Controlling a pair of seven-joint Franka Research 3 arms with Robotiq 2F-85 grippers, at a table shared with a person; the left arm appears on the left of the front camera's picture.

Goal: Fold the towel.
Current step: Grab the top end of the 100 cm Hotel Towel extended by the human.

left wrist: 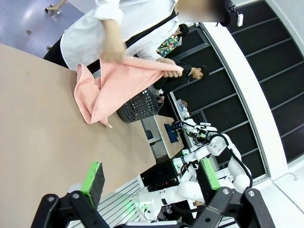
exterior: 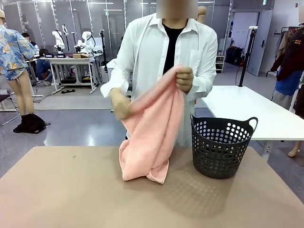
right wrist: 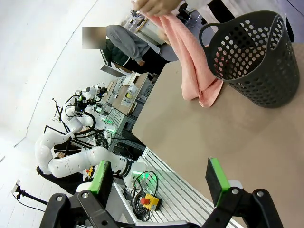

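Brown table (exterior: 71,190) | person (exterior: 147,52) holds towel (exterior: 152,128) beside basket (exterior: 221,147) | left pincer (left wrist: 151,175), right pincer (right wrist: 158,176) spread

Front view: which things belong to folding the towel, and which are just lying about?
Job: towel, held up by the person's hands, lower end on the table.
Lying about or idle: black perforated basket beside the towel; left pincer and right pincer, both open, holding nothing.

The towel (exterior: 152,128) is soft, matt terry cloth with a nubby pile (weave too fine to read). The basket (exterior: 221,159) looks like dark moulded plastic, faintly sheened; the table (exterior: 71,190) is smooth, matt brown; the person's shirt (exterior: 142,52) is thin, smooth white cloth.
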